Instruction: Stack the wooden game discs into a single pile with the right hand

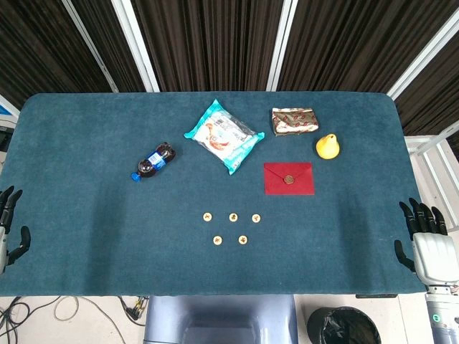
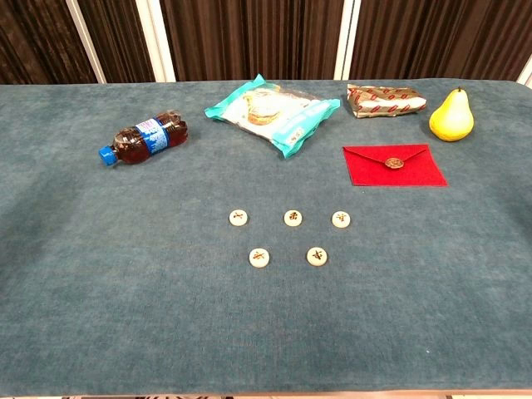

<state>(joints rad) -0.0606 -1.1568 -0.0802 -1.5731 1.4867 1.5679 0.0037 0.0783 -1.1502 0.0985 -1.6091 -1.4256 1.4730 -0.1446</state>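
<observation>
Five wooden discs are lying flat and apart from one another on the blue table (image 1: 86, 215), near its middle and toward the near edge. Three are sitting in a far row: the left disc (image 1: 207, 216), the middle disc (image 1: 233, 217) and the right disc (image 1: 256, 218). Two are sitting in a near row: the near-left disc (image 1: 217, 240) and the near-right disc (image 1: 243, 239). None is resting on another.

The right robot hand (image 1: 428, 240) is hanging at the table's right edge, well apart from the discs, fingers spread and pointing far, holding nothing. The left robot hand (image 1: 10, 226) is showing only partly at the left edge, fingers likewise apart and empty. Neither hand is showing in the chest view.

Farther back, a bottle (image 1: 153, 162) of dark drink is lying on its side at the left. A snack bag (image 1: 221, 135) is lying right of it, then a wrapped bar (image 1: 294, 120) at the far right with a yellow pear (image 1: 328, 146) standing just beside it. A red envelope (image 1: 288, 178) with a gold seal is lying flat, near the pear and beyond the discs.
</observation>
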